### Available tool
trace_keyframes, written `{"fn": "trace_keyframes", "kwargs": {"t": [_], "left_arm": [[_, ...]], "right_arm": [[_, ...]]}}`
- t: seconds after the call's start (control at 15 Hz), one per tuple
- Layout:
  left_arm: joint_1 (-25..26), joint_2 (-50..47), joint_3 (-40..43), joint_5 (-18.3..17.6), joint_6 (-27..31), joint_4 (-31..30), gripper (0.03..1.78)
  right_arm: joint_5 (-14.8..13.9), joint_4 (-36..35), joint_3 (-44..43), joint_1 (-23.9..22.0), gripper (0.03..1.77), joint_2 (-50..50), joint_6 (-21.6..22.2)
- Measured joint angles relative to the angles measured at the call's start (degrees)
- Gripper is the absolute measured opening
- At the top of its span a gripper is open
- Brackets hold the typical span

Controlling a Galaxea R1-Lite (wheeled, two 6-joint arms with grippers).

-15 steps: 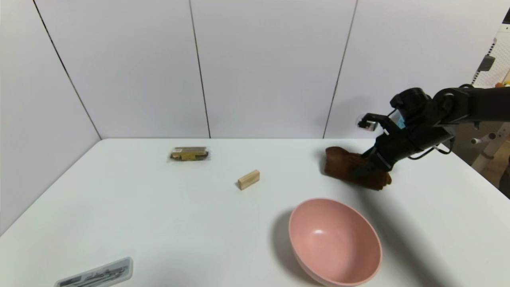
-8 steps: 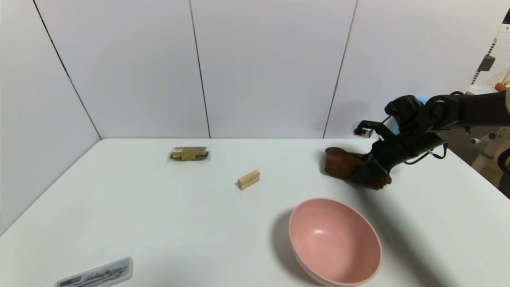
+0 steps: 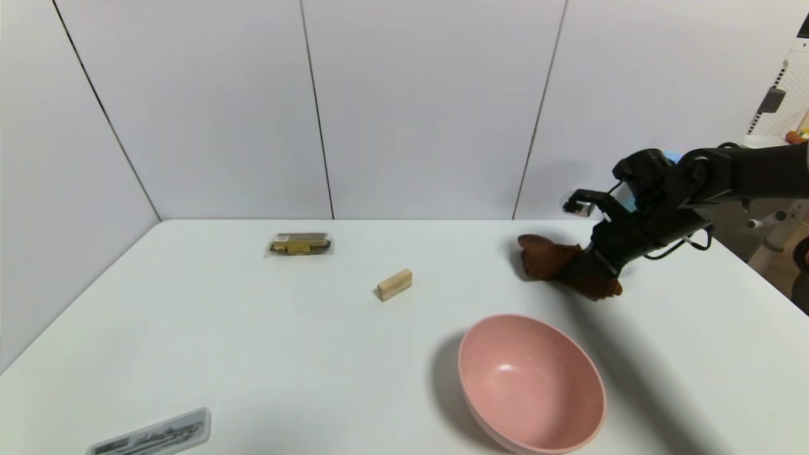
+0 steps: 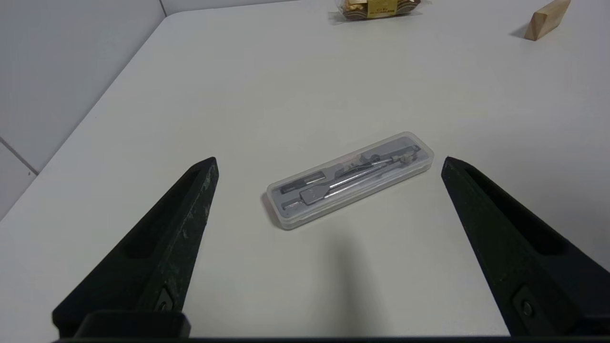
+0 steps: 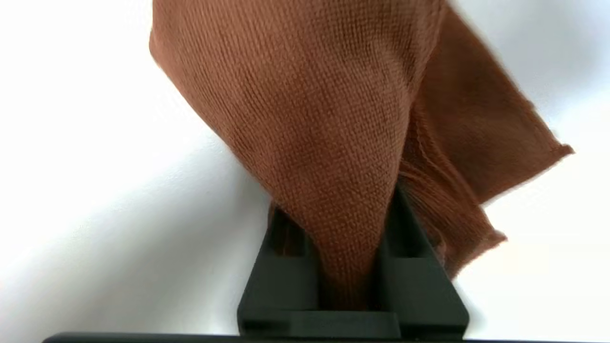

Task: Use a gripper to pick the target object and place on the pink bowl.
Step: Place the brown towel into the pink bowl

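Evidently pinched brown cloth [image 5: 305, 109] mid-fold between right gripper's [image 5: 352, 214] closed jaws, probably for secure lifting; left gripper [image 4: 329, 166] parked wide above table [image 4: 295, 276].

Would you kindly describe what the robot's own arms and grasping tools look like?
The right arm is black, with rounded joints and a thin black cable looping beneath. Its tool has dark fingers. The left tool has two black, tapering, wedge-shaped fingers with recessed faces, scuff marks and small screws.
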Motion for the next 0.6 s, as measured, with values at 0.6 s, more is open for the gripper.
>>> {"fn": "trace_keyframes", "kwargs": {"t": [0.6], "left_arm": [[0.0,0.0,0.0,0.0,0.0,0.0,1.69]], "right_arm": [[0.5,4.1,1.7,-0.6,0.3,-13.2,2.5]]}}
